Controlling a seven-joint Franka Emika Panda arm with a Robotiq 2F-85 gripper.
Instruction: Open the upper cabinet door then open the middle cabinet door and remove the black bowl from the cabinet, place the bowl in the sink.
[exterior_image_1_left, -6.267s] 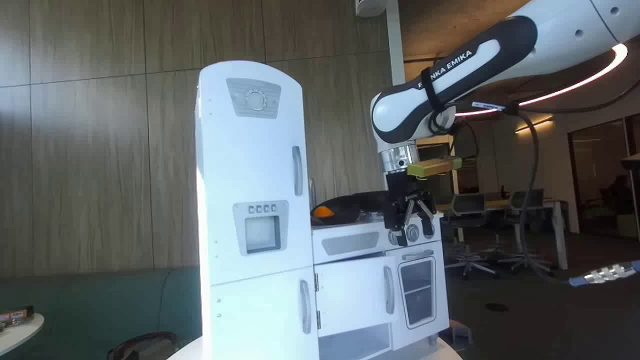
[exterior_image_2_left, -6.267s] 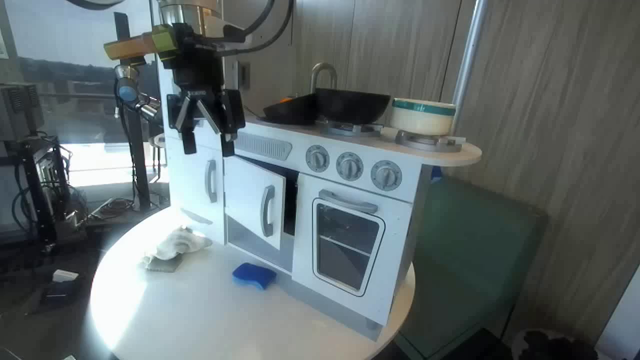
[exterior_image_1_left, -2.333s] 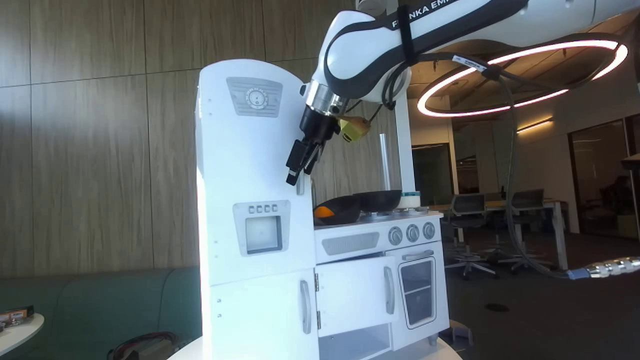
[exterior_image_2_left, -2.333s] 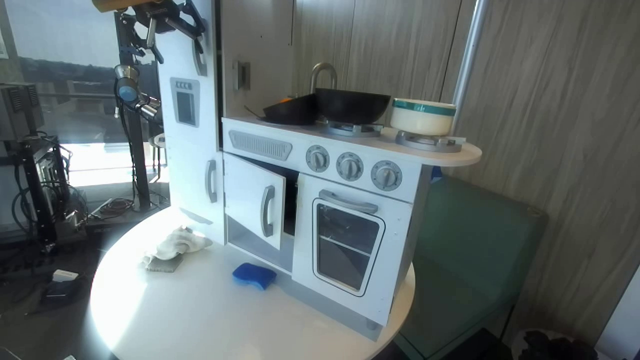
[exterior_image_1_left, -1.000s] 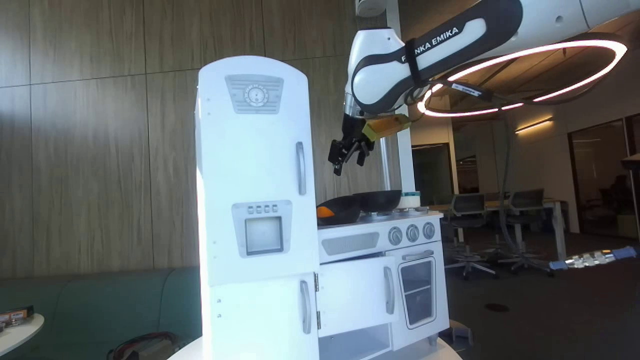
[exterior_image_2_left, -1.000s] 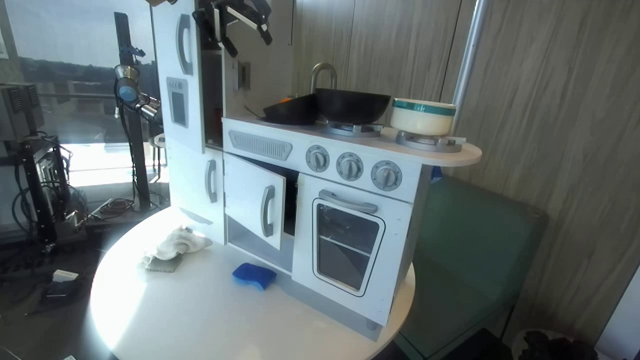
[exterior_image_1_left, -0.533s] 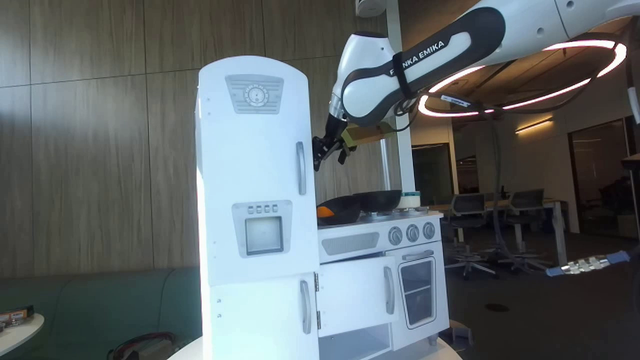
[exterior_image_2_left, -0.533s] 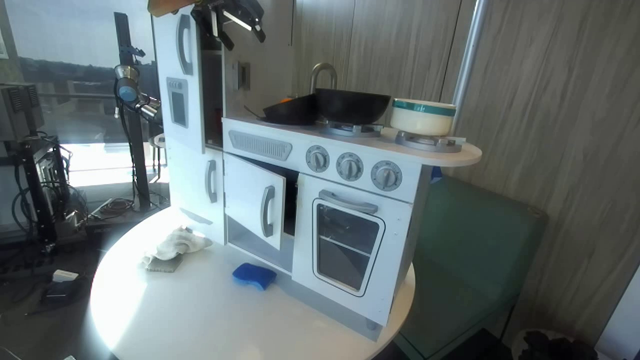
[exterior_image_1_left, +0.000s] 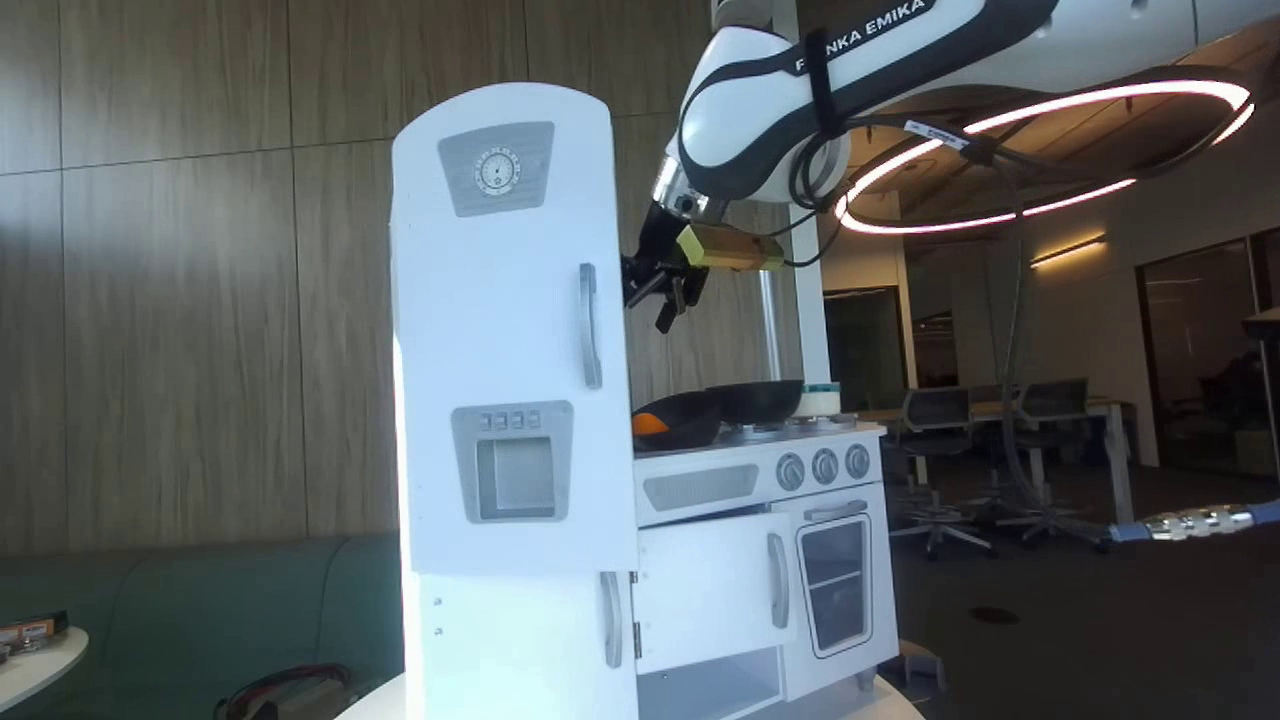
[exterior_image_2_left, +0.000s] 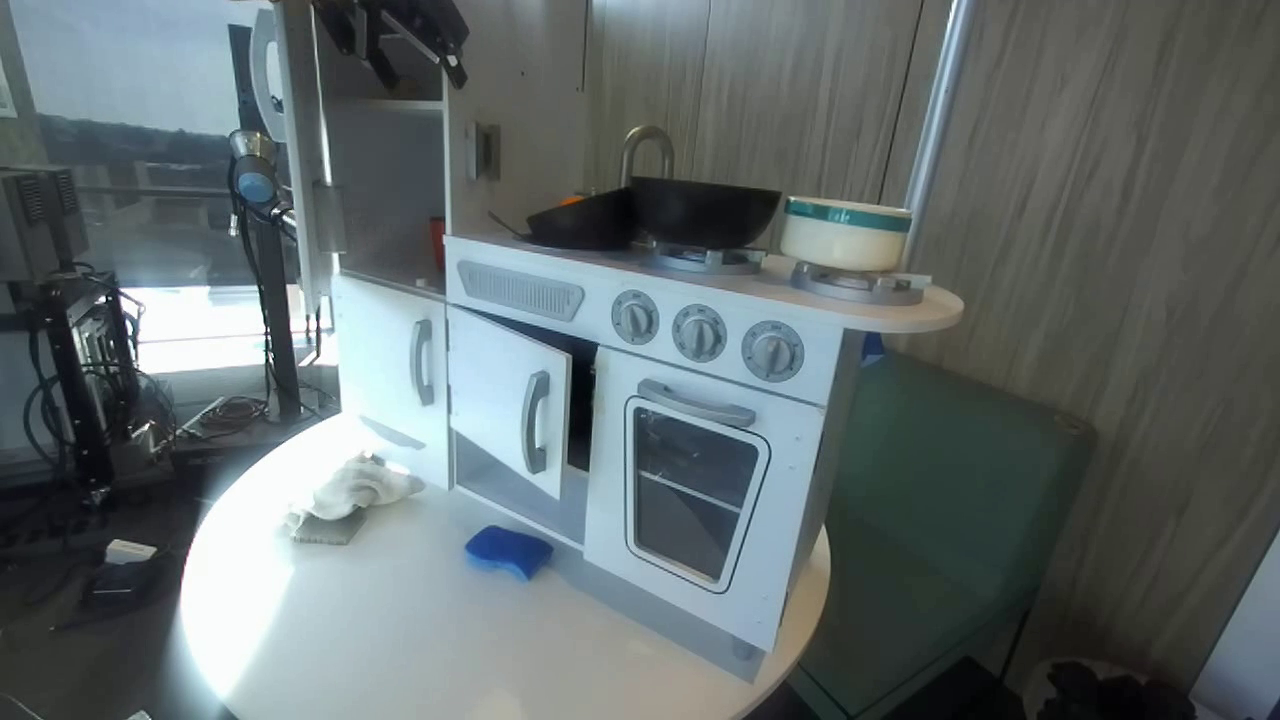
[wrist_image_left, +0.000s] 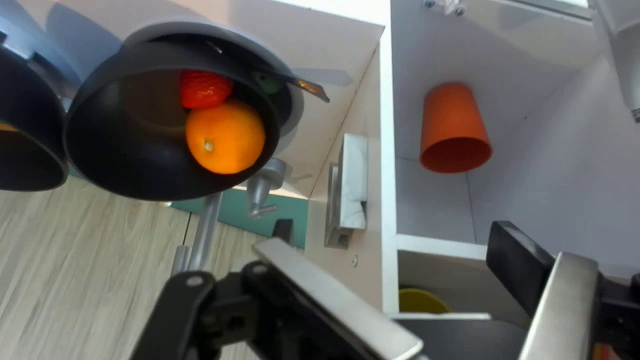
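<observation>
The upper cabinet door (exterior_image_1_left: 500, 330), tall and white with a rounded top and grey emblem, stands swung open; an exterior view shows it nearly edge-on (exterior_image_2_left: 300, 170). My gripper (exterior_image_1_left: 652, 302) is open and empty beside its free edge, one finger partly hidden behind the door. In an exterior view the gripper (exterior_image_2_left: 418, 62) is before the opened upper compartment; the wrist view shows its fingers (wrist_image_left: 400, 245) apart. The middle cabinet door (exterior_image_2_left: 508, 400), under the counter, is ajar with a dark gap. The small black bowl does not clearly show. The sink's grey rim (wrist_image_left: 295, 100) is mostly covered.
A tilted black pan (wrist_image_left: 125, 155) with an orange and a strawberry covers the sink by the faucet (exterior_image_2_left: 645, 145). A second black pan (exterior_image_2_left: 705, 212) and a cream pot (exterior_image_2_left: 845, 235) stand on burners. A red cup (wrist_image_left: 452, 125) and something yellow (wrist_image_left: 422, 301) are inside the upper compartment.
My gripper went from above the counter to the door handle, backed off, then moved to the door's free edge. The upper door has swung from shut to partly open.
</observation>
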